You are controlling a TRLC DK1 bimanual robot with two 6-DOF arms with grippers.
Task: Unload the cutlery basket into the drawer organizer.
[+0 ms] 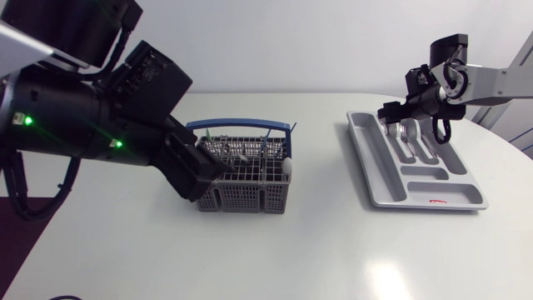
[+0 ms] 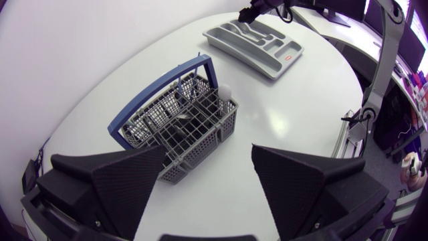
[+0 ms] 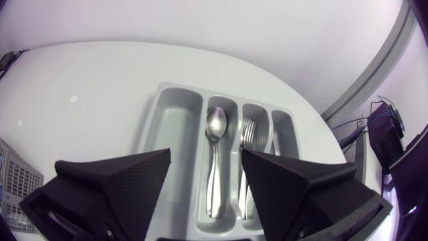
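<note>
Both left gripper (image 2: pixel 208 157) and right gripper (image 3: pixel 205 157) gape empty; right wrist view alone tells spoon (image 3: pixel 215 161) from fork (image 3: pixel 246 142) in the organizer (image 3: pixel 170 117).

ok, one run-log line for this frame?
left gripper open, near cutlery basket | right gripper open, over drawer organizer | spoon and fork in adjacent slots | basket not empty
</note>
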